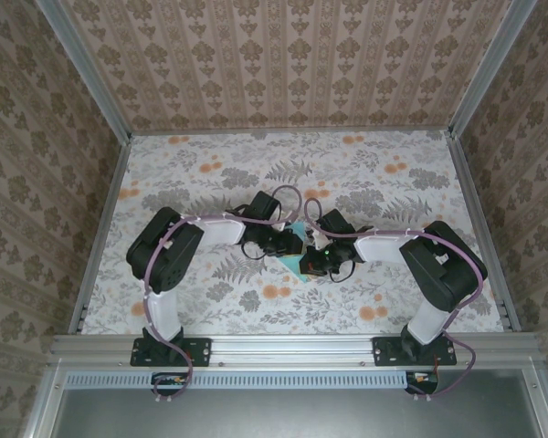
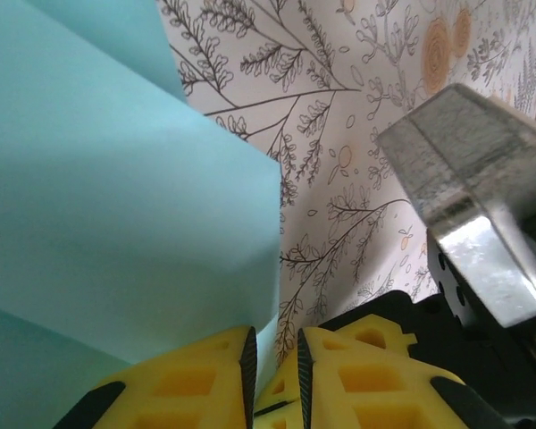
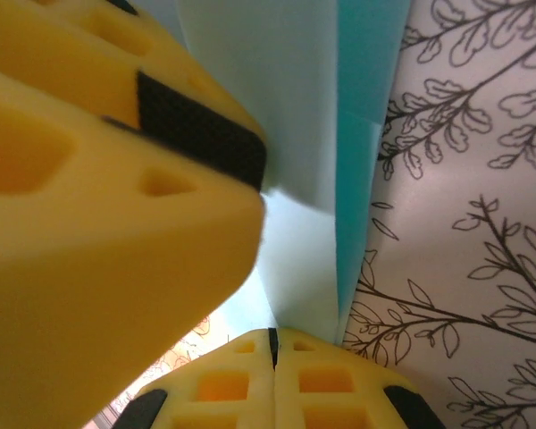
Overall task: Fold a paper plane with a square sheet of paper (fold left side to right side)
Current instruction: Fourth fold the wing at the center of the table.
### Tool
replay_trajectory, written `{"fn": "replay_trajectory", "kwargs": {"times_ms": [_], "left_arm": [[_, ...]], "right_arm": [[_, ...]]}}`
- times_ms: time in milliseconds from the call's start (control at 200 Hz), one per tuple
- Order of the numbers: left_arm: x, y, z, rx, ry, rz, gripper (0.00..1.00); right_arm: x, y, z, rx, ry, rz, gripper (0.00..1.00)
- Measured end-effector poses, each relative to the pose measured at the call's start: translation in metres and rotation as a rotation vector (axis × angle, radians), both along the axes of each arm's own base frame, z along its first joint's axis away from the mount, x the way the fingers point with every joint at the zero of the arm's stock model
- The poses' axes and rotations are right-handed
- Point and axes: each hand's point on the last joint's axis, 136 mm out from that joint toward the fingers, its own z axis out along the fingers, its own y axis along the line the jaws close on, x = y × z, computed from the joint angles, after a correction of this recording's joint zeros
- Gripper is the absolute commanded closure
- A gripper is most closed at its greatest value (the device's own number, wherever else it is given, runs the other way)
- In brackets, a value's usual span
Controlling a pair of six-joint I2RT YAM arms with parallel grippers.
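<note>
- Sheet of paper (image 1: 295,263): light blue, partly folded. It sits at the middle of the floral tabletop (image 1: 210,173), slightly toward the tabletop's near edge. From above, the two grippers cover most of it.
- Paper condition: both wrist views show it standing up off the tabletop in several layers, not lying flat. The right wrist view shows one straight crease between a pale layer and a darker one.
- Left gripper (image 2: 274,347): over the middle of the tabletop, reaching in from the tabletop's left side. Its fingers (image 2: 196,380) are drawn nearly together with a thin slit between them. An edge of the paper shows beyond that slit, but they are not pinching the paper.
- Right gripper (image 3: 272,338): over the middle of the tabletop, reaching in from the right side, close against the left gripper. Its fingers (image 3: 223,384) are pressed flat together with no gap. The paper's layers taper down into their seam and are nipped there.
- Contact noted: in the right wrist view, the black pad of a left finger lies against the face of the paper.
</note>
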Motion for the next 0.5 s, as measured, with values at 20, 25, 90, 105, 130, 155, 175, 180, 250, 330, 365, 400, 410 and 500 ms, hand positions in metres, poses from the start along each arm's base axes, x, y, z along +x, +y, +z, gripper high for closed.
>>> {"fn": "replay_trajectory", "kwargs": {"times_ms": [20, 25, 90, 105, 130, 155, 175, 180, 250, 330, 365, 400, 410, 500], "left_arm": [[0.0, 0.0, -0.001, 0.002, 0.002, 0.0, 0.78], [0.0, 0.0, -0.001, 0.002, 0.003, 0.0, 0.78], [-0.001, 0.001, -0.006, 0.009, 0.011, 0.0, 0.78], [-0.001, 0.001, -0.007, 0.011, 0.013, 0.001, 0.78], [-0.001, 0.001, -0.008, 0.012, 0.014, 0.0, 0.78], [-0.001, 0.001, -0.009, 0.012, 0.015, 0.0, 0.78], [-0.001, 0.0, -0.009, 0.01, 0.017, -0.001, 0.79], [-0.001, 0.0, -0.009, 0.01, 0.017, -0.001, 0.79], [-0.001, 0.0, -0.01, 0.01, 0.02, 0.001, 0.79], [0.0, 0.0, -0.01, 0.011, 0.021, 0.002, 0.79], [0.001, 0.001, -0.01, 0.011, 0.021, 0.005, 0.79], [0.001, 0.002, -0.01, 0.01, 0.024, 0.007, 0.79], [0.002, 0.002, -0.01, 0.009, 0.024, 0.007, 0.79], [0.003, 0.002, -0.011, 0.0, 0.04, 0.008, 0.8]], "right_arm": [[0.0, 0.0, 0.0, 0.0, 0.0, 0.0, 1.0], [0.0, 0.0, 0.0, 0.0, 0.0, 0.0, 1.0], [0.0, 0.0, 0.0, -0.002, 0.003, 0.0, 1.0], [0.0, 0.0, 0.0, -0.002, 0.003, 0.0, 1.0], [0.0, 0.0, 0.0, -0.002, 0.003, 0.0, 1.0], [0.0, 0.0, 0.0, -0.002, 0.003, 0.001, 1.0], [-0.001, 0.0, 0.0, -0.003, 0.004, 0.001, 1.0], [-0.001, 0.0, 0.0, -0.003, 0.004, 0.001, 1.0], [-0.001, 0.0, 0.0, -0.003, 0.005, 0.001, 1.0], [-0.001, -0.001, 0.0, -0.004, 0.005, 0.001, 1.0], [-0.001, -0.001, 0.0, -0.004, 0.004, 0.001, 1.0], [-0.001, -0.001, 0.0, -0.004, 0.004, 0.003, 1.0], [-0.001, -0.001, 0.0, -0.004, 0.003, 0.003, 1.0], [-0.001, -0.001, 0.0, -0.004, 0.003, 0.003, 1.0]]}}
